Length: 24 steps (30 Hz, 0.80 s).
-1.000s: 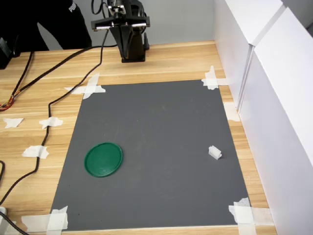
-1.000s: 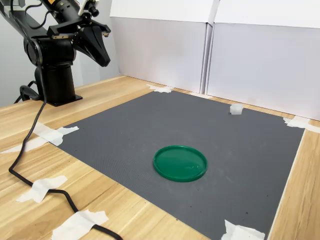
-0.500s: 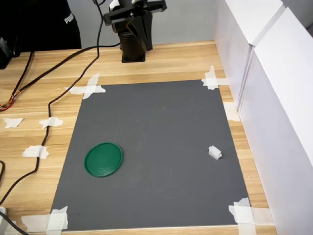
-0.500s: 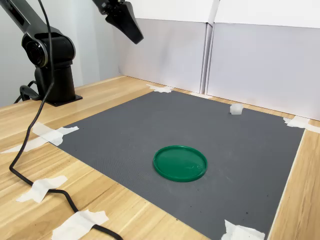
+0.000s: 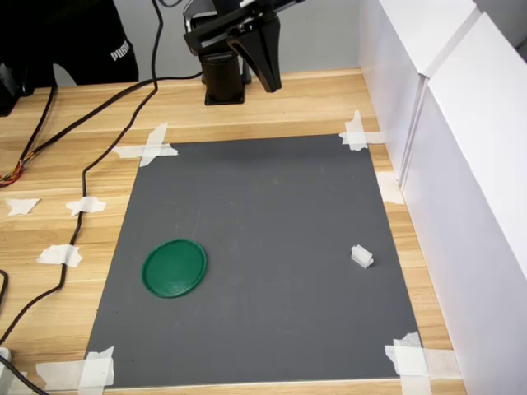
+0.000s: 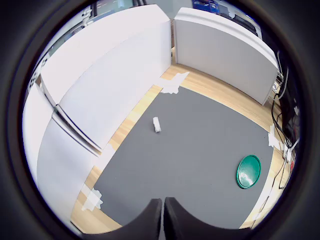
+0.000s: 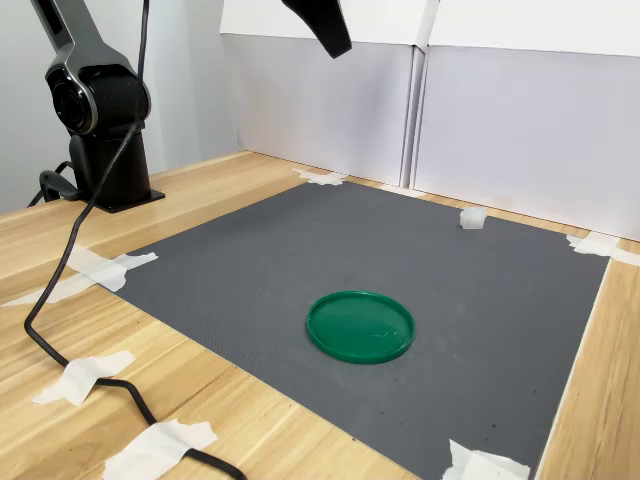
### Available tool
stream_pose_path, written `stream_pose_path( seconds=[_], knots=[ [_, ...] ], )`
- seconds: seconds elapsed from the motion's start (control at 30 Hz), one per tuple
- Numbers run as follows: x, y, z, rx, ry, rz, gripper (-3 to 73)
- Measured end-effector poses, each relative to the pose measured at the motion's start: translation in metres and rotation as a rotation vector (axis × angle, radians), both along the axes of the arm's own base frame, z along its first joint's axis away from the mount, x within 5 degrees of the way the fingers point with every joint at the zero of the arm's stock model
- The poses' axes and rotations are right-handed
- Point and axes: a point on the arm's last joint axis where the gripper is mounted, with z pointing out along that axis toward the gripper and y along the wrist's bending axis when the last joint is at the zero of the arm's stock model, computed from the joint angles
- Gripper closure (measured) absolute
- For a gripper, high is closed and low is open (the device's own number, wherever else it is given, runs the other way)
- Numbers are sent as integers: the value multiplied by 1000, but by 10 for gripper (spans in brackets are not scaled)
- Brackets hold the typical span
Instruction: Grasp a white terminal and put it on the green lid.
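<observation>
The white terminal (image 5: 361, 257) is a tiny stepped block lying on the grey mat near the first exterior view's right edge; it also shows in the second exterior view (image 7: 472, 217) and the wrist view (image 6: 157, 125). The green lid (image 5: 174, 267) rests flat on the mat's other side, also seen as a round disc (image 7: 360, 326) (image 6: 248, 171). My gripper (image 5: 268, 78) hangs high above the mat's far edge, well away from both, its dark tip (image 7: 338, 46) pointing down. In the wrist view the fingers (image 6: 150, 217) press together with nothing between them.
White panels (image 5: 445, 123) wall off the first exterior view's right side. The arm's black base (image 5: 223, 82) stands on the wooden table behind the mat. A black cable (image 5: 78, 214) runs along the mat's left side, and tape pieces (image 5: 146, 148) hold the mat's corners.
The arm has swung away from above its base out toward the mat, carrying the gripper to the right in both exterior views. The terminal and the lid have not moved.
</observation>
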Motion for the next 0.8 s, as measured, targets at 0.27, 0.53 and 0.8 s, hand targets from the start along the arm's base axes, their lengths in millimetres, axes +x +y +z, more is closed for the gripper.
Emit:
stream_pose_path(
  seconds=[0.27, 0.53, 0.8],
  knots=[
    [24, 5, -11, -32, 23, 33, 294],
    [33, 29, -10, -168, -88, 152, 34],
    [55, 50, -8, -184, -54, 134, 40]
  ],
)
